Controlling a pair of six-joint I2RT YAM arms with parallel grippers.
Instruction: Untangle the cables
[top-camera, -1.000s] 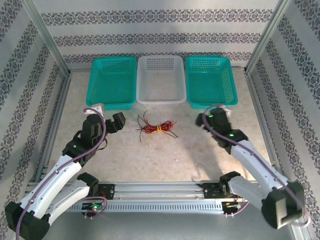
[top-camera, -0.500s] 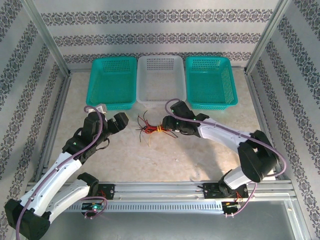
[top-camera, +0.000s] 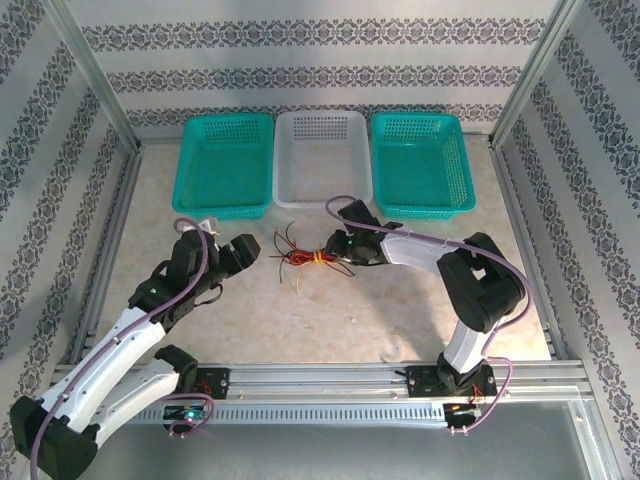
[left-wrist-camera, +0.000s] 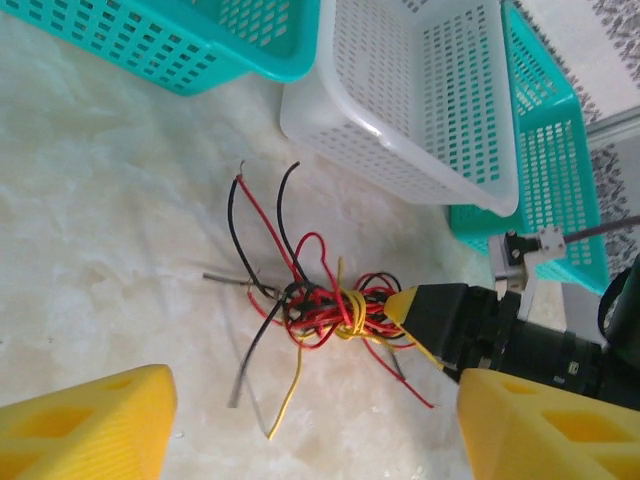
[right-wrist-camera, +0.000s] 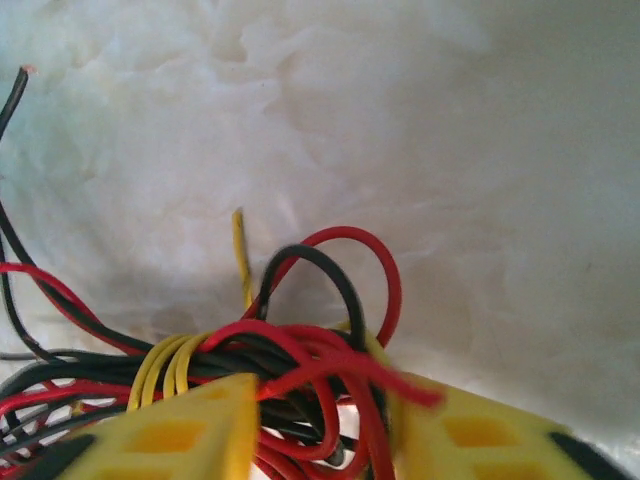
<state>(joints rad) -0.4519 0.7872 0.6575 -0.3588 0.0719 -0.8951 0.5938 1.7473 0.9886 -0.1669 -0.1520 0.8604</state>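
The cables (top-camera: 312, 256) lie as one knotted bundle of red, black and yellow wires on the pale table in front of the white basket. My right gripper (top-camera: 335, 245) has come in from the right, and its yellow fingers press on both sides of the bundle's right end (right-wrist-camera: 300, 350). In the left wrist view the cables (left-wrist-camera: 325, 305) lie ahead with loose ends fanning left, and the right gripper's tip (left-wrist-camera: 405, 310) touches the knot. My left gripper (top-camera: 238, 250) stands open a short way left of the bundle, its yellow fingers (left-wrist-camera: 85, 420) wide apart with nothing between them.
Three baskets stand in a row at the back: teal (top-camera: 225, 165), white (top-camera: 322, 160), teal (top-camera: 420, 165). The white basket's wall (left-wrist-camera: 400, 150) is close behind the bundle. Metal frame rails run along both sides and the near edge.
The right arm has swung from the right side across to the bundle and its fingers have closed in on the wires. The left gripper has edged slightly toward the cables.
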